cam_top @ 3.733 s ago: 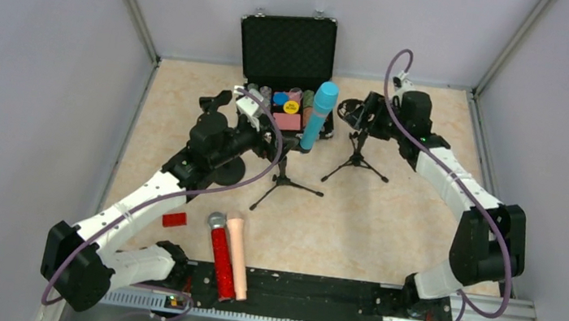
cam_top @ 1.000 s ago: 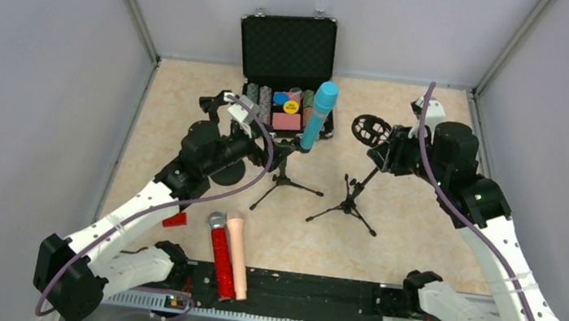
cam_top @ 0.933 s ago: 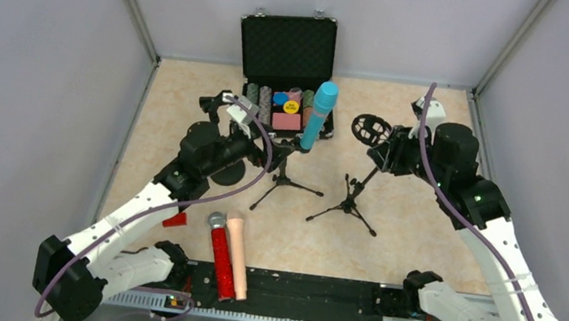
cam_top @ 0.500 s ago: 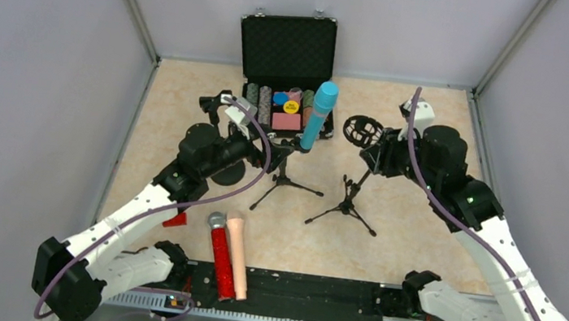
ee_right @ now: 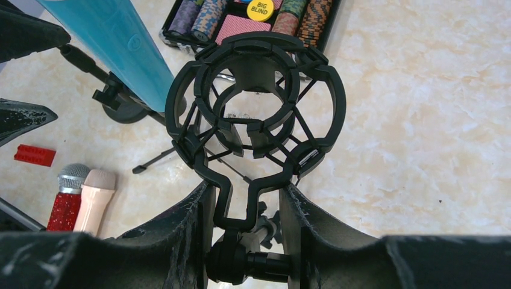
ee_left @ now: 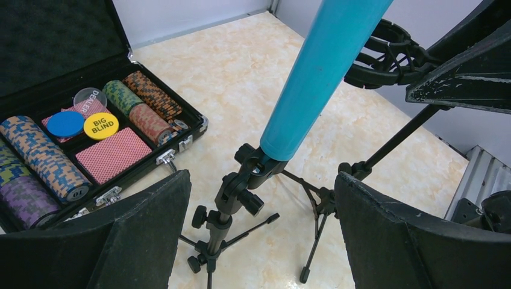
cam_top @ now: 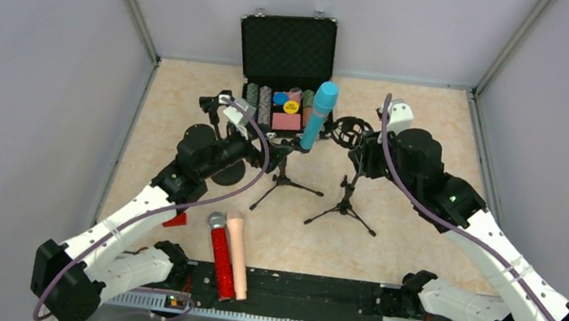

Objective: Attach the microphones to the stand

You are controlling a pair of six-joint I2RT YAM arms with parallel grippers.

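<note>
The light blue microphone (cam_top: 319, 116) stands clipped in the left tripod stand (cam_top: 283, 170). My left gripper (cam_top: 256, 149) is open just left of that stand; in the left wrist view its jaws (ee_left: 262, 241) stand wide apart either side of the clip (ee_left: 253, 171) below the blue microphone (ee_left: 322, 72). My right gripper (cam_top: 363, 150) is shut on the neck of the second stand (cam_top: 344, 205), under its empty round shock mount (ee_right: 256, 108). The glittery red microphone (cam_top: 220, 255) and the peach one (cam_top: 237, 253) lie side by side at the near edge.
An open black case (cam_top: 286, 71) of poker chips and cards stands at the back. A small red block (cam_top: 174, 218) lies by the left arm. A round black base (cam_top: 224, 171) sits under the left arm. Grey walls close in three sides.
My right arm has lifted the shock-mount stand and brought it towards the near edge. The left gripper has stayed open by its stand.
</note>
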